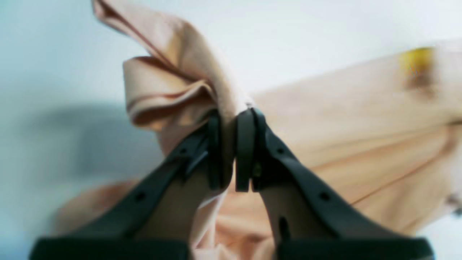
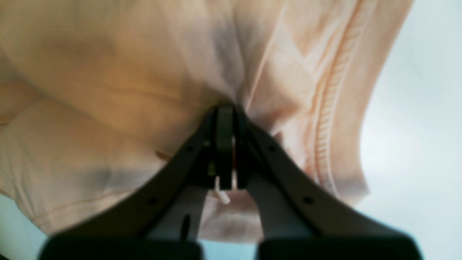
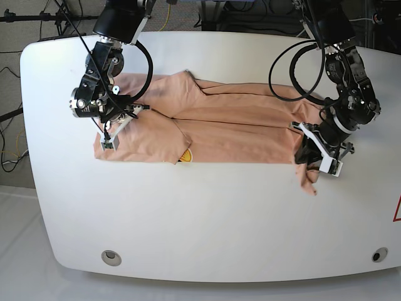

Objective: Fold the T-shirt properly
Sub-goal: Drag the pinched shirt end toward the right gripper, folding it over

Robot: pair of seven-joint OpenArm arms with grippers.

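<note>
A white table (image 3: 207, 213) with rounded corners fills most of the base view — two small round fittings (image 3: 111, 256) sit near its front corners. Grey floor (image 3: 15, 251) shows at the left and below. Black cables (image 3: 12, 157) trail along the left edge — dark equipment stands behind.

The T-shirt (image 3: 238, 132) is soft, matt peach cloth, ribbed along one stitched band. My left gripper (image 1: 231, 151) and right gripper (image 2: 227, 144) look like dark matt plastic. The bench (image 3: 207, 213) is smooth, white, faintly glossy.
</note>
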